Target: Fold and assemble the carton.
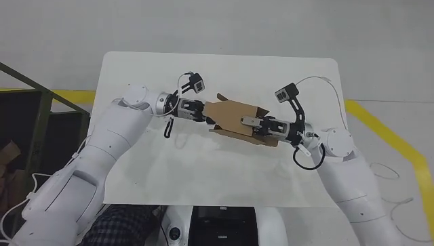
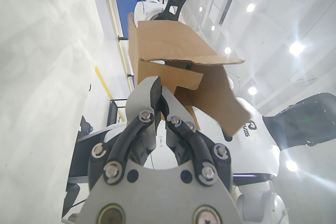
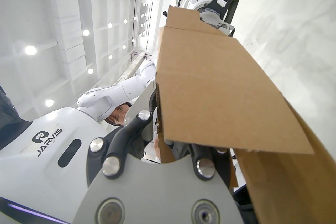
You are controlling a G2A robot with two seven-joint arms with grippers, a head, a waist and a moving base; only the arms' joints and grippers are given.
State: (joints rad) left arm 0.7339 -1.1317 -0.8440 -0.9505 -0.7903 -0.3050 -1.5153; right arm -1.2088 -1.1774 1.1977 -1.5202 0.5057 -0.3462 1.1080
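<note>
As right gripper (image 1: 263, 126) pinches it, carton (image 1: 232, 113) spans between both grippers.

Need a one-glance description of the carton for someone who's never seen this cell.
Find the white table and look at its middle. The carton is the cardboard piece held by the right gripper, with the left gripper at its other end. It is half-folded with loose flaps, and it is the one brown thing on that table.

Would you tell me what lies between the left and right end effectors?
The carton lies between the left end effector and right end effector, in the top view.
</note>
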